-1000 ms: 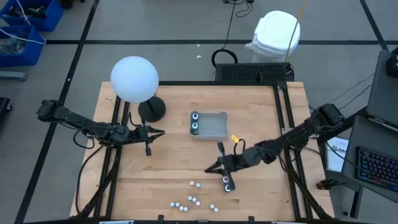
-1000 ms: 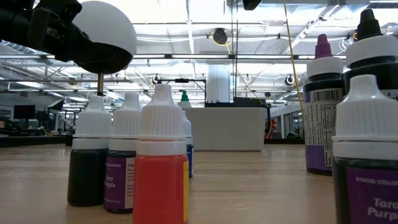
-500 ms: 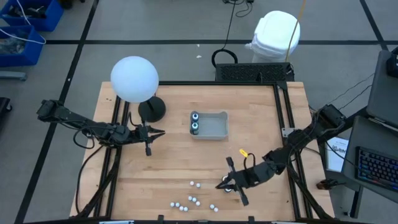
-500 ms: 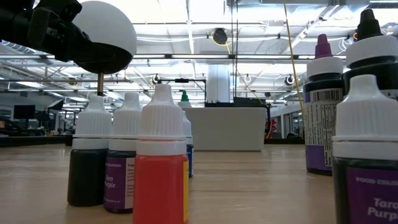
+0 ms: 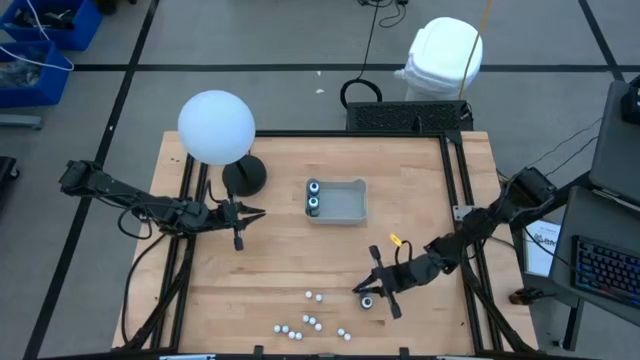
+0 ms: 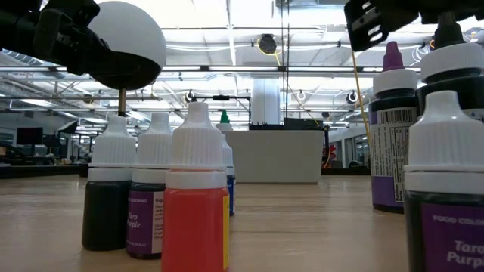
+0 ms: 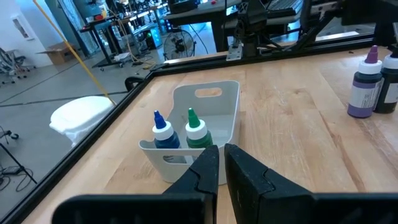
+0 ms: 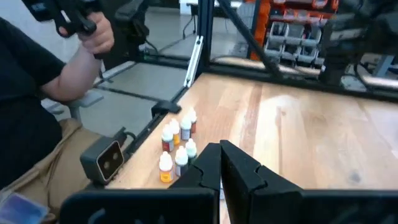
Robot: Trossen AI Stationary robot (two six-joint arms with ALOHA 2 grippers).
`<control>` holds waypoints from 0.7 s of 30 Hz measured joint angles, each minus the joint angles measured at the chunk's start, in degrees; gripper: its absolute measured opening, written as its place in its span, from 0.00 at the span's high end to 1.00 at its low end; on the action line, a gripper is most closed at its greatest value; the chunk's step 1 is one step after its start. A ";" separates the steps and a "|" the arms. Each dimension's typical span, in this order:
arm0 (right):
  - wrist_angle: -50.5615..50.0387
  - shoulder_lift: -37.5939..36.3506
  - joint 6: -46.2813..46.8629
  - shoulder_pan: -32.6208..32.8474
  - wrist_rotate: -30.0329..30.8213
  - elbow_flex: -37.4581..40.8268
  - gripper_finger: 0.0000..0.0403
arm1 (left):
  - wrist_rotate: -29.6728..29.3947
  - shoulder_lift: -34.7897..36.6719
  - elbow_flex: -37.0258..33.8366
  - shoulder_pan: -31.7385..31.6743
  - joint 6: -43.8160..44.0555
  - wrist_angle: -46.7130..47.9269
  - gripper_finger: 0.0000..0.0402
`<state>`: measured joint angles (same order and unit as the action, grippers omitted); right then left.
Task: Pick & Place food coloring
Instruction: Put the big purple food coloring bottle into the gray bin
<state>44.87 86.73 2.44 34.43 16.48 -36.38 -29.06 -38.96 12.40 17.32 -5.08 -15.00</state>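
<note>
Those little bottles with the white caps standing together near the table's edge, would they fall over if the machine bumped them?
Probably. The bottles look tall and narrow for their small bases, so a nudge could tip one. Standing close together, one might knock its neighbours. Being round, a fallen one would likely roll on the smooth wooden table.

**Counts.** One desk [image 5: 280, 265] is carrying one grey tray [image 5: 347, 204] and one lamp with a white globe [image 5: 216, 127]. Two larger bottles are standing inside the tray: one blue-tipped bottle [image 7: 161, 132] and one green-tipped bottle [image 7: 196, 130]. Two further larger bottles are standing on the open desk: one purple-tipped bottle [image 7: 364, 90] and one dark bottle [image 7: 390, 87]. About ten small white-capped vials [image 5: 310, 322] are standing in a loose group near the desk's front edge; they are showing too small for a firmer count. Two arms are reaching over the desk, one ending in the left claw [image 5: 244, 215] and one in the right claw [image 5: 375, 290]. One person [image 8: 28, 99] is showing beyond the desk.
</note>
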 joint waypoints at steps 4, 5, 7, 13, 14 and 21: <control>2.61 -0.75 -0.11 -0.92 0.01 2.18 1.00 | 0.00 -0.01 0.00 0.02 0.24 -0.02 0.91; 2.95 -0.87 -0.06 -1.02 0.00 2.67 1.00 | 0.00 -0.01 0.00 0.00 0.26 0.06 0.91; 3.45 -1.32 0.06 -1.06 -0.06 3.42 1.00 | 0.00 -0.01 0.00 0.02 0.27 0.17 0.91; 2.49 -1.41 -0.10 -1.09 -0.06 4.24 1.00 | 0.02 -0.01 0.00 0.00 -0.01 0.28 0.91; 2.27 -1.41 -0.11 -1.09 -0.06 4.24 1.00 | 0.00 -0.01 0.00 0.01 -0.02 0.24 0.91; 2.03 -1.41 -0.10 -1.06 -0.07 4.24 0.84 | 0.00 -0.02 0.00 0.00 -0.17 0.24 0.91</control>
<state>46.89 85.32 2.34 33.36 16.42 -32.14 -29.06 -38.98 12.40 17.33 -5.25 -14.76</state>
